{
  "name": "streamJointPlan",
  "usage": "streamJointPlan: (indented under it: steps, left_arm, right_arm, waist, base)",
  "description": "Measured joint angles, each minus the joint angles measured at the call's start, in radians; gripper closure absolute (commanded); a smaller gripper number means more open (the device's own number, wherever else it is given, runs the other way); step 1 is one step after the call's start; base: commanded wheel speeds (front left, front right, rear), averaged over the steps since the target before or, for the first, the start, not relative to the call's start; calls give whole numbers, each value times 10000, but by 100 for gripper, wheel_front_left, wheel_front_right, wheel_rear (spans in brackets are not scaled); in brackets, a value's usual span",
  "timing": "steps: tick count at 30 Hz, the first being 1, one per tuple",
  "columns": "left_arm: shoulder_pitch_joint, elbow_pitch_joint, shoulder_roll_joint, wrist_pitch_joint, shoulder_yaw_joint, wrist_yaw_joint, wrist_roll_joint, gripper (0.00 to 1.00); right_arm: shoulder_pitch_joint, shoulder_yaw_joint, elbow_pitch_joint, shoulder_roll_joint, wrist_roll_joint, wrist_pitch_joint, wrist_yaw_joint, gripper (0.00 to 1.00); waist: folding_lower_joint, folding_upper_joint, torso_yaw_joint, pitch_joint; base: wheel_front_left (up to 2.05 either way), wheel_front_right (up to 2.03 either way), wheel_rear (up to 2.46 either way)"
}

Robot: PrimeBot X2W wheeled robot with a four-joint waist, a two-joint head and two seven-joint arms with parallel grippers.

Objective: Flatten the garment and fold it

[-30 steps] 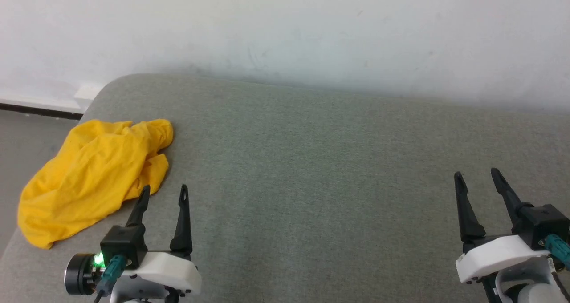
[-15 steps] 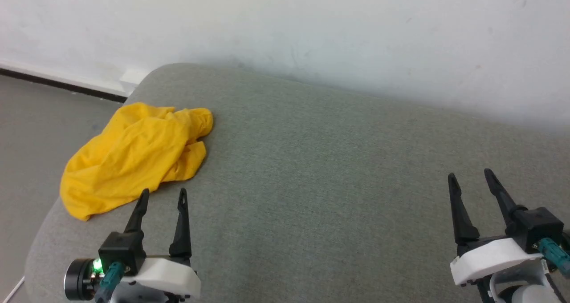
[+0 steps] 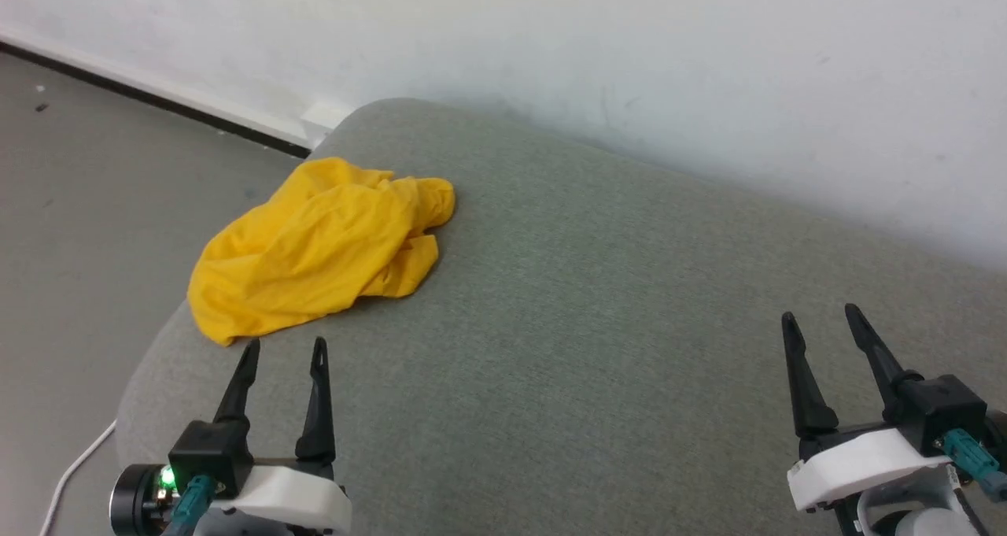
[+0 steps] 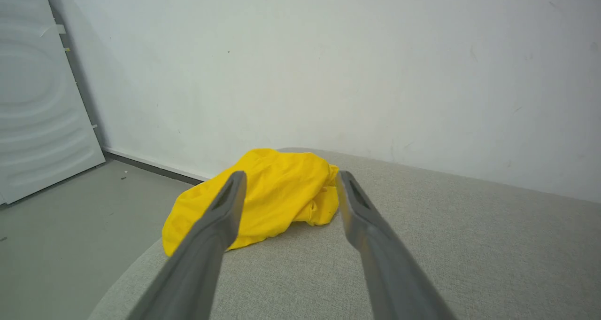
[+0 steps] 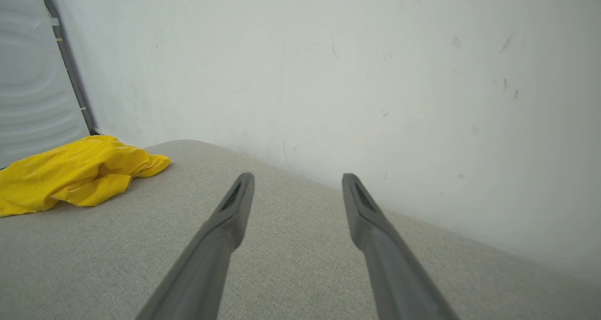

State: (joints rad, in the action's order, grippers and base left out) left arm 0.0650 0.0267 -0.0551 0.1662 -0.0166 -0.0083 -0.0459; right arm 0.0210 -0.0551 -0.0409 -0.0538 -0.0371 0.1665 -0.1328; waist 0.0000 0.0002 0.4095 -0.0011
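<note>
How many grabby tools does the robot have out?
2. The left tool is at the lower left, just short of the crumpled yellow garment; the right tool is at the lower right above the bare grey cushion. Both stand open and empty.

The worktop (image 3: 590,323) is big and soft-looking, with grey cloth all over its top. Its corner on the far left is round, not pointy. Its far side runs along a white wall (image 3: 629,48). One thing lies on it: the garment (image 3: 322,245). It is bright yellow and sits in a crumpled heap near that round corner, full of folds and bumps. Its low end reaches right to the left edge of the worktop. Only plain yellow cloth shows.
</note>
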Motion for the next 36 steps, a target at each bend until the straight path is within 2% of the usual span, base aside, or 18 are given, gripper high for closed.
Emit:
streamJointPlan:
  steps: [12,36]
  left_arm:
    - [188,46,2,247,-69,-8,-92,0]
    - [404,144,2,736,-54,-2,-211,0]
  right_arm:
    - [4,136,-90,2,-90,228,0,0]
    - [41,113,-255,4,-188,731,0,0]
  waist:
    - [0,1,1085,-91]
    - [0,0,2374,-103]
  base:
    - [-4,-4,-4]
    - [-1,-1,-1]
